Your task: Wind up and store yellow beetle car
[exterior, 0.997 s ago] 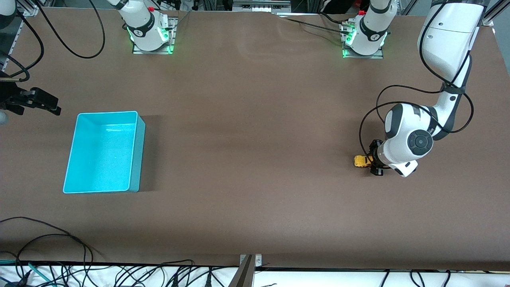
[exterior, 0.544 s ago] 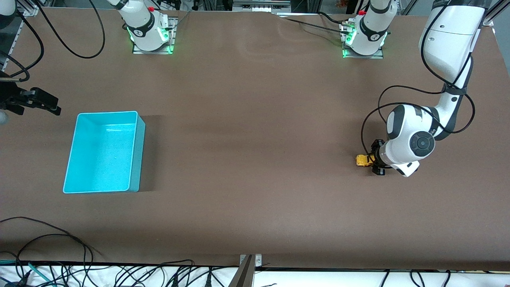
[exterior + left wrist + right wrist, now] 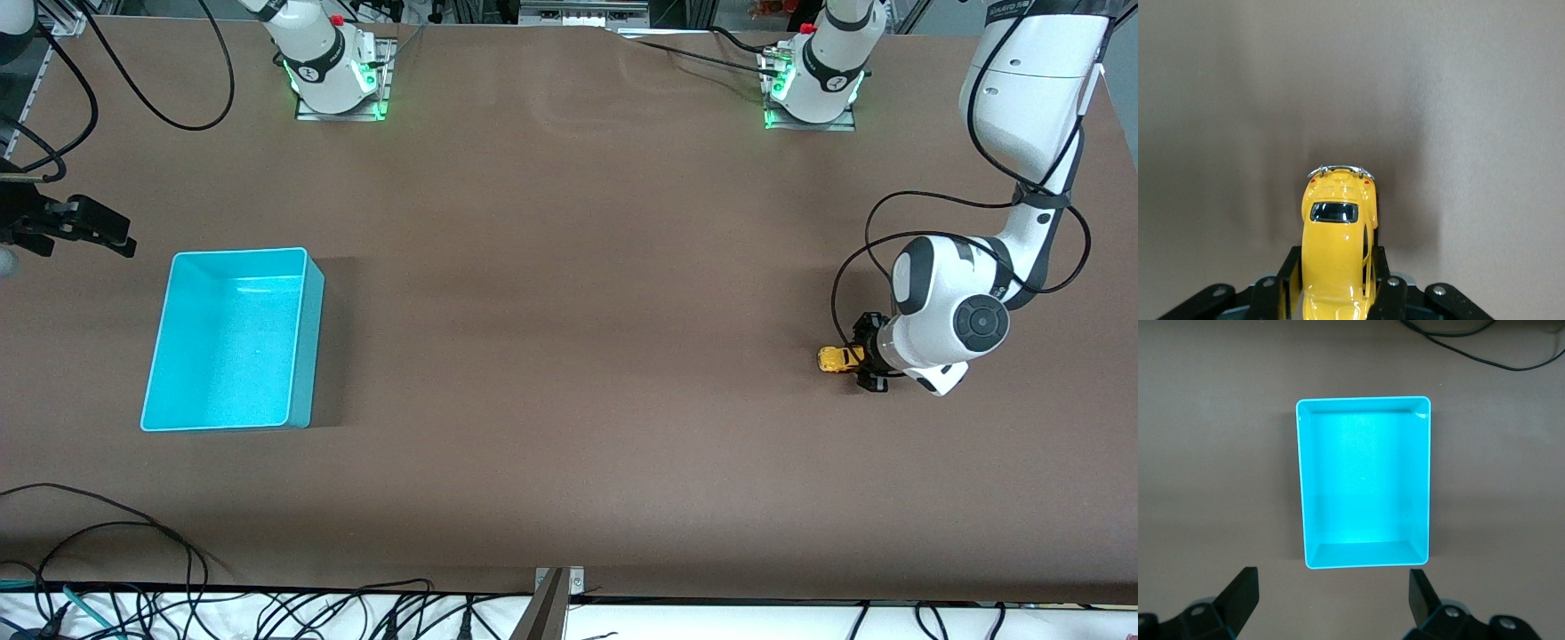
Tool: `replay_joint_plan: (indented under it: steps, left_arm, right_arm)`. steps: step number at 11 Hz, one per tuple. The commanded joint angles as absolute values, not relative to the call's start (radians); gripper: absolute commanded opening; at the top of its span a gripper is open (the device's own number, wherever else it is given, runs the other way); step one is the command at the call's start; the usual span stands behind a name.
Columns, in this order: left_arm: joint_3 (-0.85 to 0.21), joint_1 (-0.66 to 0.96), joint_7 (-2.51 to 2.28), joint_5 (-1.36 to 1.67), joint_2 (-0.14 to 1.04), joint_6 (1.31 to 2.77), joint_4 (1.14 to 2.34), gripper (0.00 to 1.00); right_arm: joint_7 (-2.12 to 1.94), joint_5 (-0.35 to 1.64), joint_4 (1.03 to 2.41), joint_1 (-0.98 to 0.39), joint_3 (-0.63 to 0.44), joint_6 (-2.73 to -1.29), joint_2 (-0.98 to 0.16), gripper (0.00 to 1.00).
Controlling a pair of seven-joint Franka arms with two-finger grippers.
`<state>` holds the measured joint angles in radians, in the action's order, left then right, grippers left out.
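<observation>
The yellow beetle car [image 3: 834,358] is toward the left arm's end of the table, low at the table surface. My left gripper [image 3: 856,359] is shut on its sides. In the left wrist view the car [image 3: 1337,233] points away from the wrist, and the black fingers [image 3: 1287,279] press both flanks at my left gripper [image 3: 1336,283]. My right gripper [image 3: 100,233] is open and empty, up in the air beside the turquoise bin [image 3: 313,356] at the right arm's end. The right wrist view shows that gripper [image 3: 1333,595] and the empty bin [image 3: 1365,555].
The brown table [image 3: 569,356] spreads between the car and the bin. Cables [image 3: 107,533] lie along the table edge nearest the front camera. The arm bases [image 3: 338,80] stand at the edge farthest from that camera.
My left gripper has moved a short way toward the left arm's end of the table, taking the car with it. The right arm has not moved.
</observation>
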<state>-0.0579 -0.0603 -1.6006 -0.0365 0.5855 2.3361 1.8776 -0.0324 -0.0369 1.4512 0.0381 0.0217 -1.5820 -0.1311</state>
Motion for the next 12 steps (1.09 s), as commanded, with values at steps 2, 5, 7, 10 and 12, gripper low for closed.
replay_joint_plan:
  steps: [2, 5, 7, 10, 12]
  left_arm:
    - [-0.054, -0.106, -1.565, -0.063, 0.666, 2.342, 1.836, 0.00]
    - [-0.054, -0.132, -1.548, -0.086, 0.681, 2.342, 1.830, 0.00]
    - [-0.054, -0.149, -1.529, -0.086, 0.683, 2.342, 1.830, 0.00]
    - [-0.044, -0.169, -1.520, -0.110, 0.683, 2.342, 1.830, 0.00]
    - [-0.044, -0.178, -1.520, -0.110, 0.683, 2.342, 1.829, 0.00]
  right_arm:
    - [-0.020, -0.043, 1.439, 0.041, 0.026, -1.566, -0.127, 1.00]
    - [-0.020, -0.043, 1.439, 0.041, 0.026, -1.566, -0.127, 1.00]
    - [-0.020, -0.043, 1.439, 0.041, 0.026, -1.566, -0.127, 1.00]
    - [-0.020, -0.043, 1.439, 0.041, 0.026, -1.566, -0.127, 1.00]
    - [-0.020, -0.043, 1.439, 0.041, 0.026, -1.566, -0.127, 1.00]
